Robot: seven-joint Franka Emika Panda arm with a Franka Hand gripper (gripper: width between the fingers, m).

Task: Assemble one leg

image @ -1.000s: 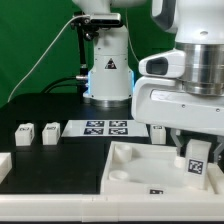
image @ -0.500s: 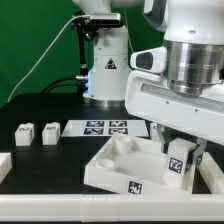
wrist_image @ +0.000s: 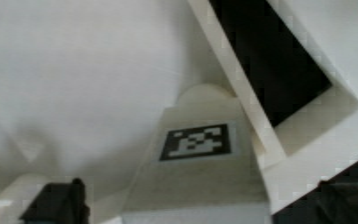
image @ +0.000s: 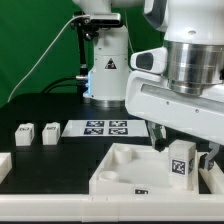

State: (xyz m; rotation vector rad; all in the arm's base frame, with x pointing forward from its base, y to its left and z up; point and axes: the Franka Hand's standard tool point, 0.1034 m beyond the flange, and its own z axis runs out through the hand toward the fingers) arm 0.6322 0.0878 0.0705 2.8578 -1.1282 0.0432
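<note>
Exterior view: the gripper [image: 183,160] is open, with a tagged leg [image: 181,162] standing released between its fingers in the white tray-like piece [image: 120,165]; two spare legs [image: 36,133] lie well apart from the gripper, the marker board [image: 107,127] between; judged step: seating the leg in a tray socket.

Wrist view: only here, the leg's tag [wrist_image: 199,141] shows close against the tray wall [wrist_image: 247,70]; spare legs are absent.

White tray-like piece [image: 125,170] (tagged), marker board [image: 105,128], black table [image: 50,160]
</note>
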